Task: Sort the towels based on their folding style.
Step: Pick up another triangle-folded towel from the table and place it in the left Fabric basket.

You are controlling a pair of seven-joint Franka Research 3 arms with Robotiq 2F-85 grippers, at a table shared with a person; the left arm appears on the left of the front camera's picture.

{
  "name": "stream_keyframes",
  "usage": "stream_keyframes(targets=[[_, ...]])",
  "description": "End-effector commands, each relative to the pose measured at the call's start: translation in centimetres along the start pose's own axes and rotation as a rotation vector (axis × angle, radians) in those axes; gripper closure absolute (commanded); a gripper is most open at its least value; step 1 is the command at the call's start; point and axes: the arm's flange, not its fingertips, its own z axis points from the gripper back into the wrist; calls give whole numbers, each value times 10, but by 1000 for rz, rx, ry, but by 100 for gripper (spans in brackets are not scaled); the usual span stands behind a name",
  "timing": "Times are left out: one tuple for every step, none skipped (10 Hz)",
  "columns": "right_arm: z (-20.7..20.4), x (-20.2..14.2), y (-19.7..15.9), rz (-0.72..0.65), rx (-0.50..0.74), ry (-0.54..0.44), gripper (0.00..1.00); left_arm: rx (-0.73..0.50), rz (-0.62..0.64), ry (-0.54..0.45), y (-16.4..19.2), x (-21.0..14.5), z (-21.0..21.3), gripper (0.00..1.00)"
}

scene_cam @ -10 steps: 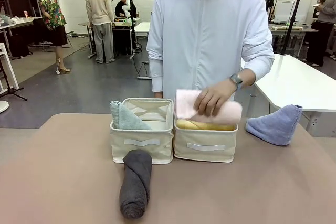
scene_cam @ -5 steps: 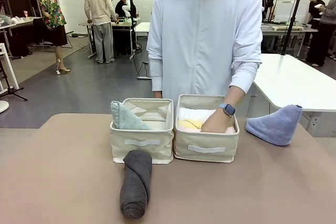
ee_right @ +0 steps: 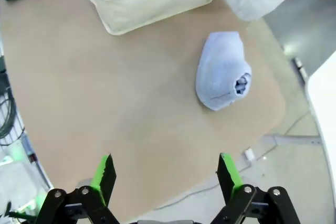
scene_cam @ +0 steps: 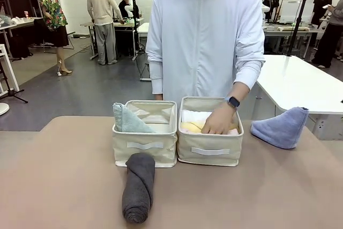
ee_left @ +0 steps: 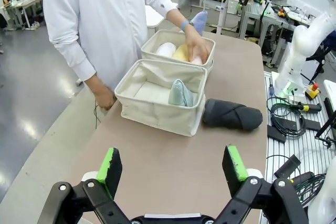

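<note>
The tan counter (scene_cam: pixel 64 175) stands in a workshop with a grey floor (scene_cam: pixel 80 89). The left claw (ee_left: pixel 172 170) and right claw (ee_right: pixel 164 174) gape, released. The dark grey towel (scene_cam: pixel 138 186) lies just before the left bin (scene_cam: pixel 144 146); the blue towel (scene_cam: pixel 281 127) sits well apart.

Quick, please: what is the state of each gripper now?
Left gripper: open, holding nothing.
Right gripper: open, holding nothing.

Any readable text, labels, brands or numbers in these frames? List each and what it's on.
No readable text in any view.
left bin strip: white, no print visible.
right bin strip: white, no print visible.
watch on the person's wrist: too small to read.
</note>
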Motion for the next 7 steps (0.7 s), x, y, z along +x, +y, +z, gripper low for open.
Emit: stream_keyframes(targets=[[7,-10,2,-35,55,-75,0,-2,-10,-13,0,1,2,0],[0,0,0,0,0,0,0,-2,-10,-13,0,1,2,0],[0,0,0,0,0,0,0,-2,-10,-13,0,1,2,0],[0,0,0,0,0,0,0,-2,-10,-13,0,1,2,0],[0,0,0,0,0,0,0,-2,-10,-13,0,1,2,0],[0,0,0,0,0,0,0,-2,-10,-13,0,1,2,0],[0,-2,0,0,13,-23,0,-2,-10,-13,0,1,2,0]])
